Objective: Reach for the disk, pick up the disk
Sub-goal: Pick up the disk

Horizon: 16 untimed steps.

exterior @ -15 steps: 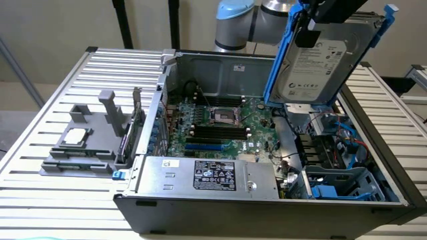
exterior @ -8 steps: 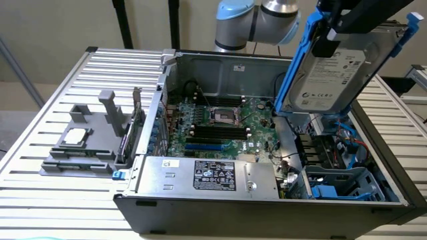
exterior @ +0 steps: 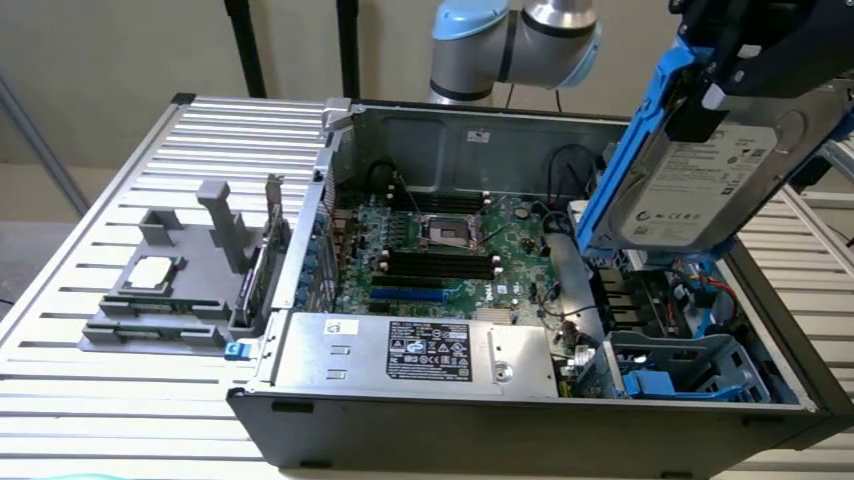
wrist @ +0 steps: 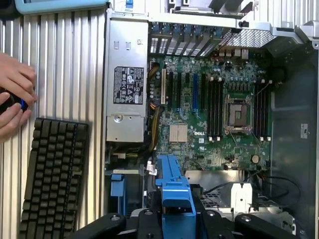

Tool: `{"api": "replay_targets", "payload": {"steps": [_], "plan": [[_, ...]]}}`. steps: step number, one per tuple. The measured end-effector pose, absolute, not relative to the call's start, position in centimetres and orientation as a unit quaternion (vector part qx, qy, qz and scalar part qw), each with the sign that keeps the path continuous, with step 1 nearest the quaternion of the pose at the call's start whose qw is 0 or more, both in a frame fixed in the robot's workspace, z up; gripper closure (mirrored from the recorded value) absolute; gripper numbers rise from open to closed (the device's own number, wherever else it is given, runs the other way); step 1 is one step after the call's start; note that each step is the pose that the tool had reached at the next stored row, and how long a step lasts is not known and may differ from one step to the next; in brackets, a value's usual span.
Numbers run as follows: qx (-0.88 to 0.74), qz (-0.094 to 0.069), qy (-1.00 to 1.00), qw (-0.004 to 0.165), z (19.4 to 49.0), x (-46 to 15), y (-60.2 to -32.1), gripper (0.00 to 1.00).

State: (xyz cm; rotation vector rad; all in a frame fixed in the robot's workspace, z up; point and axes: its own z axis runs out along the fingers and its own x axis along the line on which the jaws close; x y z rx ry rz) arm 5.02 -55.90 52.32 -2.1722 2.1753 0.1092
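The gripper [wrist: 175, 219] is clamped on the disk [exterior: 694, 170], with the blue plastic carrier [wrist: 174, 191] pinched between the black fingers [wrist: 147, 221], as seen from the wrist view. In the exterior view the drive is held up in the air, tilted, label side facing out, well above the open computer case [exterior: 534, 420] and over its drive-bay corner on the exterior view's right. So the reach is done and the pick-up looks basically finished; the disk is judged to be fully clear of the blue drive cage [exterior: 681, 365] below it.

What's called for from here is mostly a steady hold. The grip is on the carrier's end rather than on the metal body, so some swing or slip could be expected if the drive were moved fast, and the loose cables [exterior: 694, 295] near the bay would need to be kept clear of.

Pose-wise, the arm [exterior: 514, 45] is seen coming in from behind the case, wrist raised high, the tool pointed down toward the motherboard [wrist: 214, 114].

Inside the case, the power supply [wrist: 127, 84] is seen along the case edge; outside it, a keyboard [wrist: 52, 174] is lying on the slatted table [wrist: 65, 64], and a person's hand [wrist: 15, 94] is resting on something dark by the table edge.
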Motion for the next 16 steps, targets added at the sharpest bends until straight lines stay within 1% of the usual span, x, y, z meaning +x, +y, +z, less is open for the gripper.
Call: {"api": "replay_targets", "payload": {"steps": [8, 16], "plan": [[-0.706, 0.036, 0.707, 0.032, 51.4, 6.7, -58.5, 0.67], [-0.706, 0.037, 0.707, 0.032, 50.0, 9.1, -59.0, 0.67]]}}
